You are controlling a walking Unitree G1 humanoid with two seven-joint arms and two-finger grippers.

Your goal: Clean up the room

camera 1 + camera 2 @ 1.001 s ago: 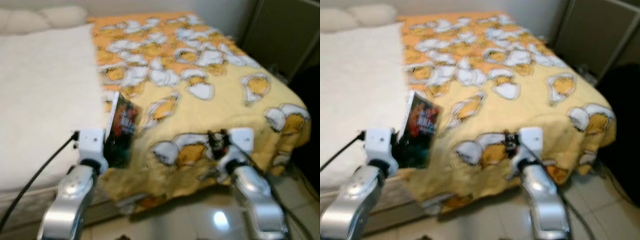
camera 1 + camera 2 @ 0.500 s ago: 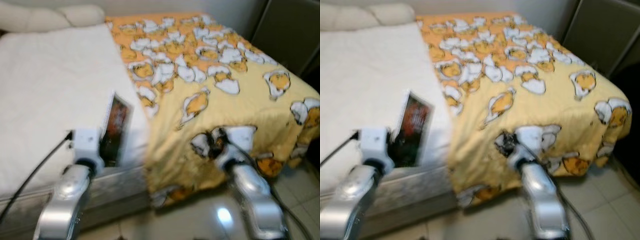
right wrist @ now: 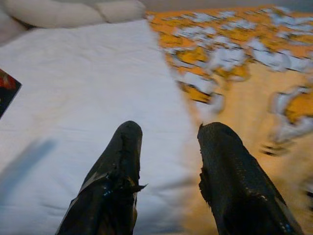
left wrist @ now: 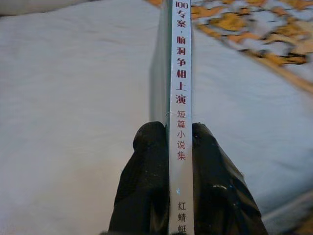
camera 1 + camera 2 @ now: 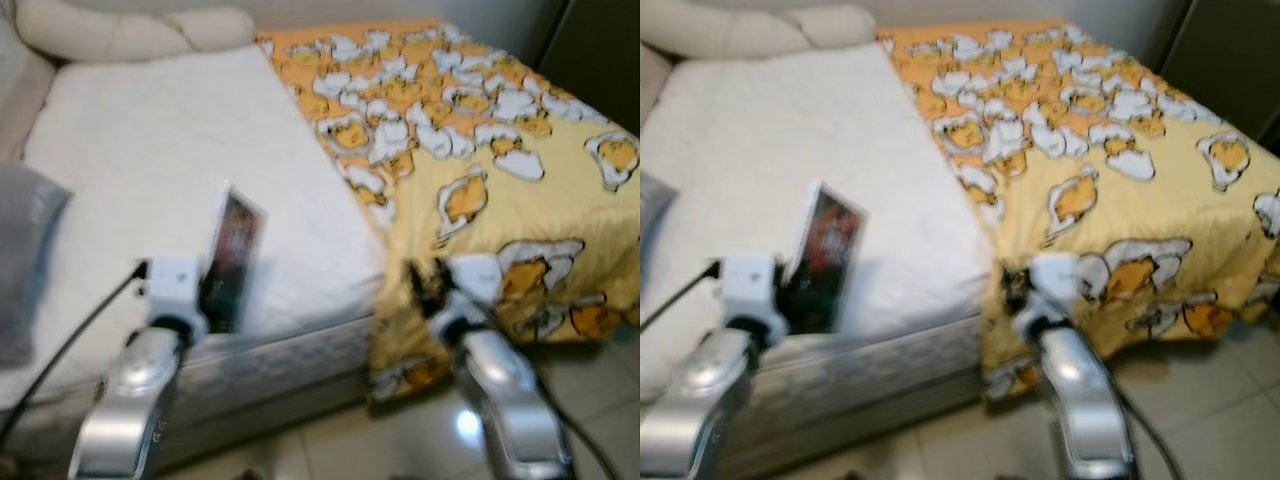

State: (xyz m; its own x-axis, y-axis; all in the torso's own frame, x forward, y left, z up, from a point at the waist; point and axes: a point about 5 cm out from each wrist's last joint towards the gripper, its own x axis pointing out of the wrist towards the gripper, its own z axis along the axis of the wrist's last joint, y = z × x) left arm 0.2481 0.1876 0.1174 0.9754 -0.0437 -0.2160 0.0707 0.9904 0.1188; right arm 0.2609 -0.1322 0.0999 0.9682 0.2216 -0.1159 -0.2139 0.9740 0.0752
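A thin book (image 5: 232,255) with a dark red cover stands upright in my left gripper (image 5: 214,300), low at the front edge of the bed. In the left wrist view both black fingers (image 4: 146,166) press on either side of its white spine (image 4: 181,73), which bears printed characters. My right gripper (image 3: 168,131) is open with nothing between its fingers, and it hovers by the bed's front edge where the white mattress cover (image 5: 170,160) meets the yellow blanket (image 5: 480,130). In the left eye view its housing is white and its fingers are dark (image 5: 425,285).
The yellow blanket with a white-and-orange print covers the right half of the bed. Cream pillows (image 5: 130,30) lie at the head. A grey cushion (image 5: 25,250) sits at the left. Pale tiled floor (image 5: 400,440) lies below. A dark cabinet (image 5: 600,40) stands at the back right.
The camera has swung left, so the bed has shifted right in the picture and the grey cushion has come into view. The book stays held in my left gripper.
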